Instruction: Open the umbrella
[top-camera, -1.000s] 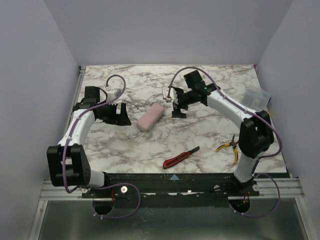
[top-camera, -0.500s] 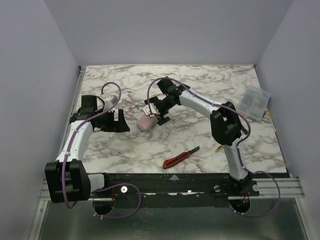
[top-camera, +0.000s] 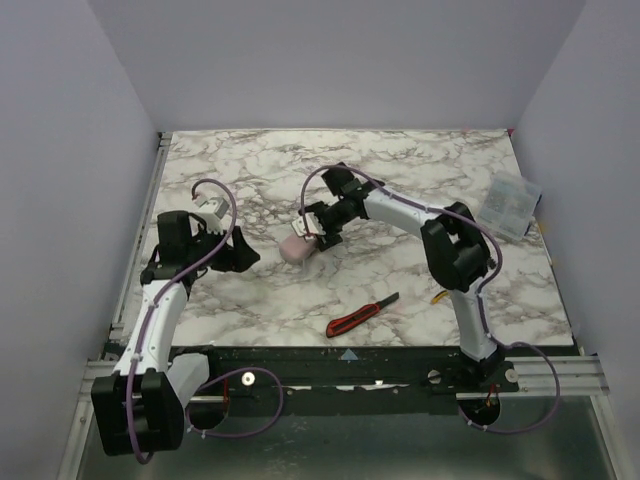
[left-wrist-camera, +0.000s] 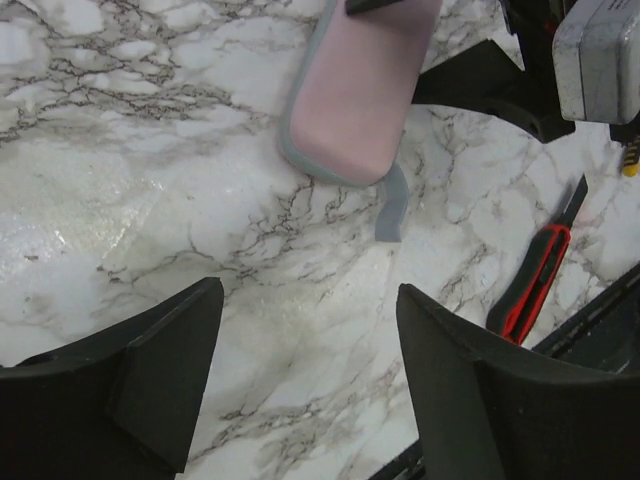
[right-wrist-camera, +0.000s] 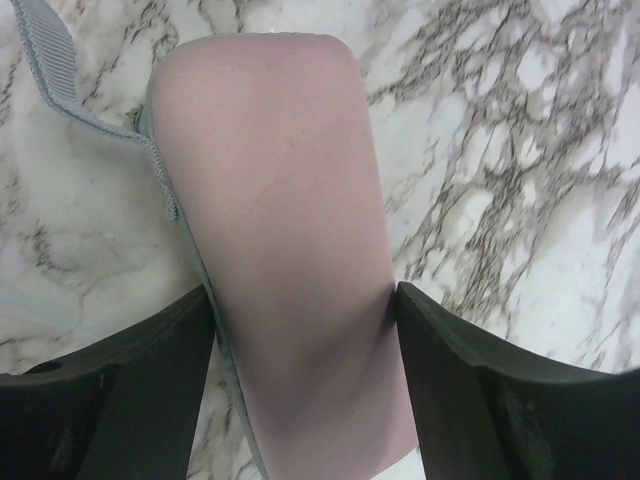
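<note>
The umbrella (top-camera: 297, 247) is folded in its pale pink sleeve with grey trim and lies on the marble table near the middle. My right gripper (top-camera: 320, 233) is down over its far end. In the right wrist view the gripper (right-wrist-camera: 303, 290) is open, with one finger close against each side of the pink sleeve (right-wrist-camera: 270, 150). A grey strap (right-wrist-camera: 60, 70) trails off it. My left gripper (top-camera: 240, 256) is open and empty to the left of the umbrella. In the left wrist view (left-wrist-camera: 308, 292) it is over bare marble, short of the umbrella's near end (left-wrist-camera: 360, 90).
A red-and-black utility knife (top-camera: 361, 315) lies near the front edge, and shows in the left wrist view (left-wrist-camera: 535, 275). Yellow-handled pliers (top-camera: 441, 295) lie partly hidden behind the right arm. A clear plastic box (top-camera: 510, 204) sits at the right edge. Walls enclose three sides.
My right gripper swung left from mid-table and came down over the umbrella's far end. My left arm pulled back toward the front, its gripper staying left of the umbrella.
</note>
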